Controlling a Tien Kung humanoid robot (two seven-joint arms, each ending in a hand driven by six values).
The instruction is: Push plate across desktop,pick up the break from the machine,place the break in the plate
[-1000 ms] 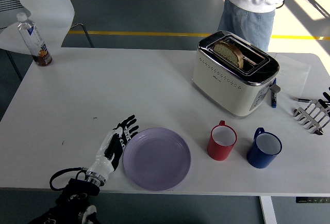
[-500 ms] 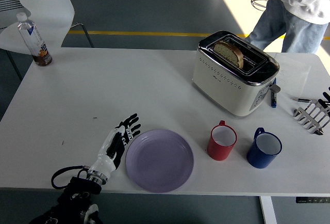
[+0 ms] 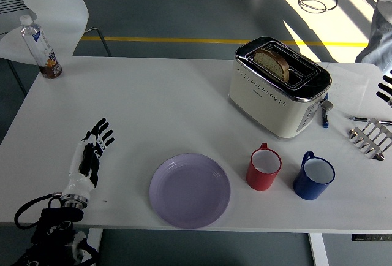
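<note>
A lilac plate [image 3: 190,190] lies near the table's front edge, left of the mugs. A cream and chrome toaster [image 3: 278,87] stands at the back right with a slice of bread [image 3: 272,63] sticking up from its slot. My left hand [image 3: 92,151] is held above the table well left of the plate, fingers spread and holding nothing. At the right picture edge only the black fingertips of my right hand [image 3: 386,88] show, above the table and right of the toaster.
A red mug [image 3: 264,168] and a blue mug [image 3: 313,176] stand right of the plate. A metal rack [image 3: 370,138] and pens [image 3: 325,111] lie at the right. A water bottle [image 3: 40,48] stands at the back left. A person's leg [image 3: 381,33] shows top right.
My left hand has pulled away leftward from the plate, which ended slightly further right than a second ago. My right hand has risen higher at the right edge. The person has walked off to the right.
</note>
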